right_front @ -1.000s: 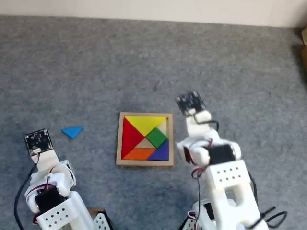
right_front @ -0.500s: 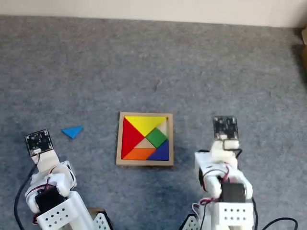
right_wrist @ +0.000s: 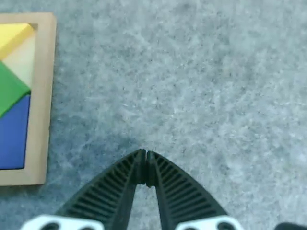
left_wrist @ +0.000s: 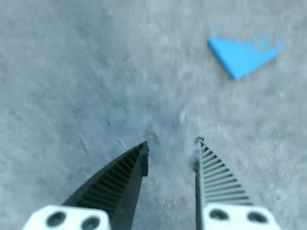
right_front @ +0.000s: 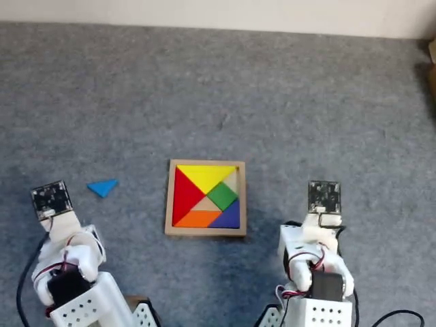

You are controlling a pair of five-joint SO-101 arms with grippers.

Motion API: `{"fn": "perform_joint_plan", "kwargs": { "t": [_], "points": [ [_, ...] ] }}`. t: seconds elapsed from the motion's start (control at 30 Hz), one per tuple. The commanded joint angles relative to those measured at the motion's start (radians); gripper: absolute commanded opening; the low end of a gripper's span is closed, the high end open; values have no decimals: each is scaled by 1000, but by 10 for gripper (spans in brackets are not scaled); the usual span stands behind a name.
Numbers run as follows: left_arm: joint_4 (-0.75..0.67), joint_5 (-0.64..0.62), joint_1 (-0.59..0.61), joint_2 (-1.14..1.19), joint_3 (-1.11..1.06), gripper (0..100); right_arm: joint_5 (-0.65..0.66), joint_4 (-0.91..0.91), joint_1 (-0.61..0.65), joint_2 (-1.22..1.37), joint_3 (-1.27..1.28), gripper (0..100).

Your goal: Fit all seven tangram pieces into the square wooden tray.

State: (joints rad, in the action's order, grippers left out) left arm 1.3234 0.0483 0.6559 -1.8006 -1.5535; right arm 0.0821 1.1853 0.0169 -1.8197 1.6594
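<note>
The square wooden tray (right_front: 167,197) lies mid-table holding red, yellow, green, orange and dark blue pieces, with bare wood showing at two small triangular spots. A light blue triangle (right_front: 103,187) lies on the carpet left of the tray. In the left wrist view this blue triangle (left_wrist: 243,55) sits ahead of my left gripper (left_wrist: 171,143), which is open and holds nothing. My right gripper (right_wrist: 145,154) is shut and holds nothing, over bare carpet right of the tray's (right_wrist: 42,96) near corner. In the high view the left arm (right_front: 51,199) stands at the lower left, the right arm (right_front: 324,197) at the lower right.
Grey carpet covers the whole table. A pale wall strip runs along the far edge, and a brown object (right_front: 432,51) shows at the right border.
The right arm has pulled back from beside the tray to its place at the lower right. The left arm has risen slightly.
</note>
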Motion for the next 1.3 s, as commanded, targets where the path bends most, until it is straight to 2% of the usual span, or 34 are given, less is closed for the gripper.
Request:
{"fn": "perform_joint_plan", "kwargs": {
  "t": [0.0, 0.13, 0.33, 0.43, 0.63, 0.87, 1.13, 1.27],
  "points": [
    [2, 9, -25, -13, 130, 162, -14, 1, -10, 1, 28, 15],
    [5, 252, -68, -5, 220, 162, -15, 1, -10, 1, 76, 15],
    [49, 302, -151, 45, 289, 162, -17, -1, -8, 1, 134, 15],
    [51, 385, -153, 199, 358, 178, -17, -1, -8, 1, 133, 15],
    [68, 522, -151, 656, 608, 258, -17, -1, -8, 1, 133, 15],
    [60, 872, -154, 1099, 843, 295, -12, -1, -8, 1, 133, 15],
    [58, 1145, -154, 1377, 1020, 292, -12, -1, -8, 1, 133, 15],
    [-17, 1185, -156, 1452, 1027, 291, -12, -1, -8, 1, 133, 15]
  ]
}}
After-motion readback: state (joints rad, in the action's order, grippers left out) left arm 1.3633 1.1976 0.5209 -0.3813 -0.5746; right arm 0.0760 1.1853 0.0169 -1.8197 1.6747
